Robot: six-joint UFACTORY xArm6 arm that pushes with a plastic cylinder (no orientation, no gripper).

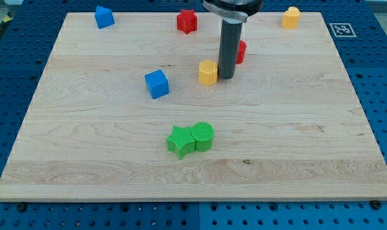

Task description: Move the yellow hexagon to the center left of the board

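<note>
Green star [179, 141] sits nearest; yellow hexagon [208, 72] mid-desk, my tip [226, 77] touching its right (no claw, nothing held), leftward push mostly remaining.

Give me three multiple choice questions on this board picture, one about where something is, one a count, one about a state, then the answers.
1. Where is my tip relative to the yellow hexagon block near the board's middle?
A. at its right side in the view
B. far off at the view's bottom
C. at its left side

2. How many green blocks are on the wooden board?
A. one
B. two
C. four

3. How do the green star block and the green cylinder block stand?
A. far apart
B. stacked
C. side by side, touching

Answers:
1. A: my tip stands just right of the yellow hexagon block, close enough that contact cannot be ruled out.
2. B: only the green star block and the green cylinder block are green on the wooden board.
3. C: no gap shows between them.
</note>
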